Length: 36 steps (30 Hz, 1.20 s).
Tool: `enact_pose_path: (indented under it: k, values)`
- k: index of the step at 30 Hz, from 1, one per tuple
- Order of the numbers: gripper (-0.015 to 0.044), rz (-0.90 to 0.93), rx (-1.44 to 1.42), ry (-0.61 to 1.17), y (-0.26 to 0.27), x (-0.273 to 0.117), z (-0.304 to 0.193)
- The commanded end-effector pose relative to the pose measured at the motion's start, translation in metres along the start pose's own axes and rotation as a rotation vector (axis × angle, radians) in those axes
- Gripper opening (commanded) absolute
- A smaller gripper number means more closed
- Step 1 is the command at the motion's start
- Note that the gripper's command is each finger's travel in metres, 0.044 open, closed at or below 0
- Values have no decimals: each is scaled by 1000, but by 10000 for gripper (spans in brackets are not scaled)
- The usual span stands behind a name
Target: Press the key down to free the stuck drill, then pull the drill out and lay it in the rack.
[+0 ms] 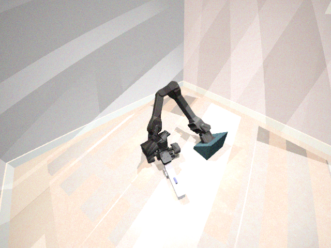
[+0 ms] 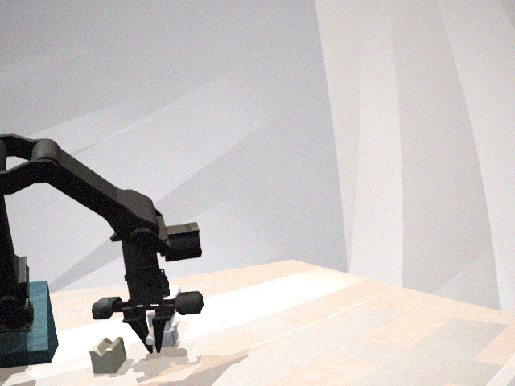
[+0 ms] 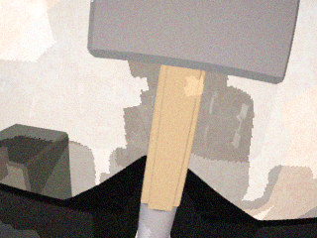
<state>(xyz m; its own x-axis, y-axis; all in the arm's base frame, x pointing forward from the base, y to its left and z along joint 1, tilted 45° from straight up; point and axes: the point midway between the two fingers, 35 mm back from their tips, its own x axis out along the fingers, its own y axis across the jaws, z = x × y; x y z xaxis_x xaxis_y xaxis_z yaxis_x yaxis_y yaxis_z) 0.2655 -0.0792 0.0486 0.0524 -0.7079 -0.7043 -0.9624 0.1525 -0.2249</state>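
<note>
The drill is a tan shaft with a grey end. In the wrist view its far end meets the pale housing. My gripper is shut on the drill near the join of tan and grey, pointing down close to the floor. A small blue piece lies on top of the housing, and a small grey part is at its side; I cannot tell which is the key. The olive rack has a V-shaped notch and stands empty beside the fingers; the arm hides it in the top view.
The arm's teal base block stands to the left of the rack in the exterior view. The arm reaches from it over to the housing. Pale walls meet behind the floor in the top view. Patchy light and shadows cross the floor.
</note>
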Motion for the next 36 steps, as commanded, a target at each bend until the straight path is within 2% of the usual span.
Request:
enact_pose_path:
  k: [1, 36]
  values:
    - [0, 1, -1, -4, 1, -2, 0]
    - [0, 1, -1, -2, 1, 2, -47]
